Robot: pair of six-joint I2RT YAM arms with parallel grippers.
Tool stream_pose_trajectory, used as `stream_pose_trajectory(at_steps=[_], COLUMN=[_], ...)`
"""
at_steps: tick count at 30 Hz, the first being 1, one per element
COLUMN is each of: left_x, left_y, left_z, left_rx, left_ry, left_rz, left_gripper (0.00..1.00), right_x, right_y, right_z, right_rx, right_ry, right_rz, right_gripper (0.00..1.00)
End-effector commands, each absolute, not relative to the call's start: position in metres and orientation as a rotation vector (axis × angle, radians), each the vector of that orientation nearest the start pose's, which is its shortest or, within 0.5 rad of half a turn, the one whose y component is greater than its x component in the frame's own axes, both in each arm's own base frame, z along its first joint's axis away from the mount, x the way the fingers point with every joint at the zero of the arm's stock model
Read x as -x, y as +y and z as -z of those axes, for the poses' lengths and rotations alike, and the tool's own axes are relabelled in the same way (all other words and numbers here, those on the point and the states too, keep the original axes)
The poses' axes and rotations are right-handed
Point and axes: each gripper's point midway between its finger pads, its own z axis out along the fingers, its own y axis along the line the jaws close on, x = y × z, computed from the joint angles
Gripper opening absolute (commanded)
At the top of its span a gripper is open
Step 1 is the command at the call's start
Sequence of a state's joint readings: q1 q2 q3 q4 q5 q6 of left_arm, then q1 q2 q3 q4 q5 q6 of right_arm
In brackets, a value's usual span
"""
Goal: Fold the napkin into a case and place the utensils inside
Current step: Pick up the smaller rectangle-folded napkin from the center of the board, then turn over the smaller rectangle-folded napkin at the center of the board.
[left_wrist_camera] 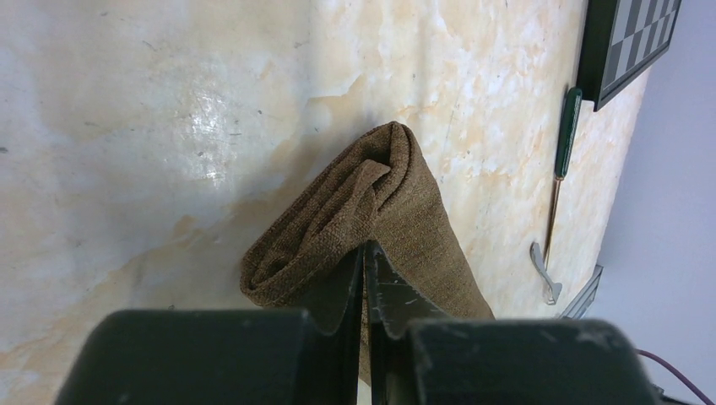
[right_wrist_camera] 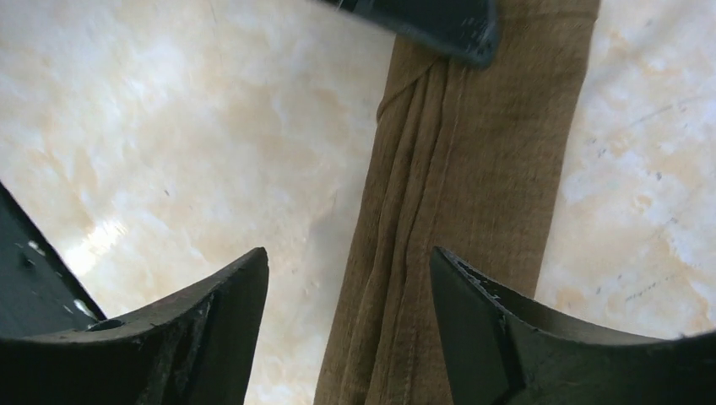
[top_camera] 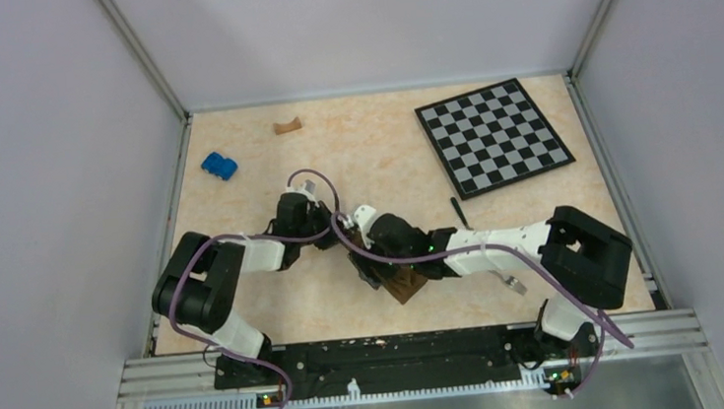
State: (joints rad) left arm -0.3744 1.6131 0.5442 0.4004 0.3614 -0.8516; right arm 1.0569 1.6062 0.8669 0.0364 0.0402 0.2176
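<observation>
We count one napkin (left_wrist_camera: 397,211), one checkerboard (top_camera: 492,136), one blue block (top_camera: 219,165), one small tan piece (top_camera: 287,126), one screwdriver (top_camera: 459,213), one small metal piece, and two grippers: left gripper (left_wrist_camera: 365,253) and right gripper (right_wrist_camera: 348,257).

Napkin (left_wrist_camera: 397,211): coarse woven cloth, matt brown, softly creased. Table (left_wrist_camera: 169,126): smooth marbled beige top with a glossy sheen. Right gripper (right_wrist_camera: 346,257) fingers (right_wrist_camera: 211,329): matt black plastic, scuffed edges.

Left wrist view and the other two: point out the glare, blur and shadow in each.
Left wrist view: white glare on the table, napkin sharp, left claw dark and soft at the bottom. Right wrist view: faint sheen on the table at lower left, a dark part at the top edge blurred. Top view: even light, no glare, only weak shadows.
</observation>
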Motion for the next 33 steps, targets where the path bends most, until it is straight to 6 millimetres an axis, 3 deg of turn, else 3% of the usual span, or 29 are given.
stream_pose_trajectory(at_steps=[1,6,11,15,20,24,30,33], left_x=[-0.291,-0.293,-0.294,-0.298,-0.307,-0.321,-0.320,-0.312], left_y=[-0.204,-0.204,-0.204,-0.202,-0.186,-0.152,-0.086,-0.067], left_z=[-0.006,-0.009,-0.013,-0.026,-0.053,-0.100,-0.178,-0.220], left_rx=[0.416,0.409,0.412,0.402,0.380,0.383,0.412,0.403], left_ry=[2.453,2.449,2.437,2.406,2.359,2.247,2.082,1.964], left_rz=[0.951,0.953,0.953,0.956,0.897,0.805,0.568,0.483], left_gripper=[0.09,0.09,0.13,0.27,0.41,0.50,0.55,0.57], right_x=[-0.208,-0.213,-0.212,-0.211,-0.209,-0.201,-0.171,-0.153], right_y=[0.349,0.348,0.343,0.338,0.344,0.362,0.406,0.426], right_z=[-0.057,-0.045,-0.018,-0.004,-0.016,-0.042,-0.092,-0.117], right_rx=[1.022,1.055,1.074,1.030,0.925,0.882,0.841,0.783], right_ry=[2.121,2.093,2.088,2.081,2.099,2.102,2.177,2.201], right_rz=[-0.350,-0.163,0.020,0.146,0.059,-0.160,-0.913,-1.319], right_gripper=[0.70,0.68,0.57,0.35,0.00,0.00,0.00,0.00])
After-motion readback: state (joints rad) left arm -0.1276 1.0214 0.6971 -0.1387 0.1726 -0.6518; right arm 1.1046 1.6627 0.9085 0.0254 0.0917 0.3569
